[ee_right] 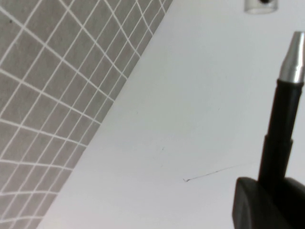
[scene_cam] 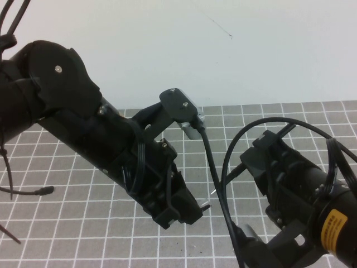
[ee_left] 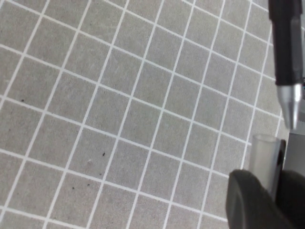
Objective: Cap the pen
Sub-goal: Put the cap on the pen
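Grey white-lined grid mat [scene_cam: 83, 223] below both arms; left gripper [ee_left: 259, 200] clamps a clear plastic tubular cap [ee_left: 265, 155]; right gripper [ee_right: 267, 202] clamps the thin black silver-tipped pen [ee_right: 281, 129], tip just beside the cap's mouth.

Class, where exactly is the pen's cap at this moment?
The clear cap sits in the left gripper, held above the middle of the grid mat. The pen, in the right gripper, points its silver tip just short of the cap's open end.
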You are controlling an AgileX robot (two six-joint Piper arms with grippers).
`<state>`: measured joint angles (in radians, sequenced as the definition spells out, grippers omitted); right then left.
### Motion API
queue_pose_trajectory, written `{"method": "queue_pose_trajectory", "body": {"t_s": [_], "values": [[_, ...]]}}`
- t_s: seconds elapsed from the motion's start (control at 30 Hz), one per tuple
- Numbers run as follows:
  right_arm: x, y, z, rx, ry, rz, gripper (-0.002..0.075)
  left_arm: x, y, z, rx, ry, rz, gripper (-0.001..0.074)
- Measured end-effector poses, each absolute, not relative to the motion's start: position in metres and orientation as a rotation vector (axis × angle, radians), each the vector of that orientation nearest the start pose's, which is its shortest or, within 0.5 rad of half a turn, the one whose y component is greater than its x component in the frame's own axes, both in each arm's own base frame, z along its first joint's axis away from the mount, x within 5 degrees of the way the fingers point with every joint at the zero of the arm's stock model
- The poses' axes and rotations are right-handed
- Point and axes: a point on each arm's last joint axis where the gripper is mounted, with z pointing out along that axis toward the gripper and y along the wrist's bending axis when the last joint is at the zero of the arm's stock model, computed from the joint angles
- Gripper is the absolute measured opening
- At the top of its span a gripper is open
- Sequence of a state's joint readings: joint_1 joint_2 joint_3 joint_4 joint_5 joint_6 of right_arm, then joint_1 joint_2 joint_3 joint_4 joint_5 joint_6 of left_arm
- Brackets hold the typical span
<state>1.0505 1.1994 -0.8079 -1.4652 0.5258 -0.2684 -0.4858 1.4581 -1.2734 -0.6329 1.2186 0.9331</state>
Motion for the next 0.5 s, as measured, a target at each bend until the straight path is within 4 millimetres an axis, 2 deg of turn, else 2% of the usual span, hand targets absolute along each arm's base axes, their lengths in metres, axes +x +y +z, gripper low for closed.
{"method": "queue_pose_trajectory", "body": {"t_s": [0.5], "values": [[0.1657,0.1957,0.3177,-1.894,0.691,-0.983,0.0067,0.2251,-0.1803,0.3368,1.531,2.145,-0.833,0.008]]}}
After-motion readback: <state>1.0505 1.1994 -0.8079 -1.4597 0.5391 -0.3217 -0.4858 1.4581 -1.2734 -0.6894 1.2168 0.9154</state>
